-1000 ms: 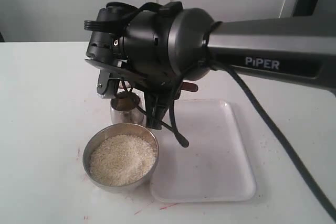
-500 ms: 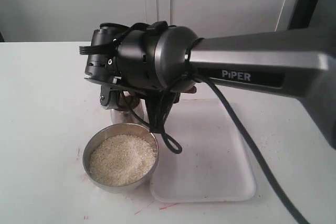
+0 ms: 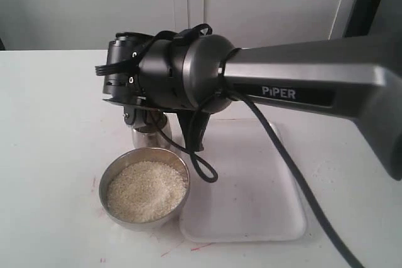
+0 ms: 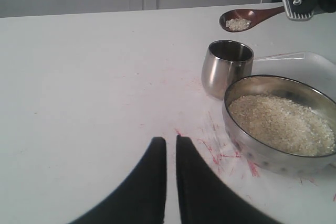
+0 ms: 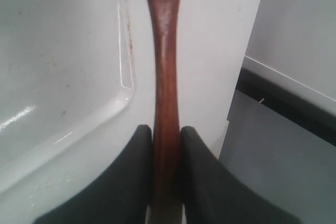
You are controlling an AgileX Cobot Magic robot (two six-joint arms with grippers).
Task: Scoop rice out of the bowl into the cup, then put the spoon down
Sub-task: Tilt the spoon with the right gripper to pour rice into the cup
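Clamping the spoon (image 5: 165,51) by its slim reddish-brown handle, the right hand (image 5: 166,129) has both dark fingers pressed flat against the wood. The oval scoop at the far end is held level in the air and carries a small heap of rice (image 4: 238,23). It hangs close to the mouth of the cup (image 4: 227,69), though whether it sits squarely over the opening is hard to judge from these angles. The cup stands upright on the desk (image 4: 79,77), just beside the bowl (image 3: 147,155) at its 12 o'clock in the exterior view and largely hidden there by the right arm's wrist (image 3: 188,80). The bowl is well filled with white grains. At the bowl's 3 o'clock lies a shallow white tray (image 3: 251,199), its edge touching the bowl. The left hand (image 4: 168,145) is low over the desk, well apart from the vessels, fingers closed to a thin slit with nothing between them.
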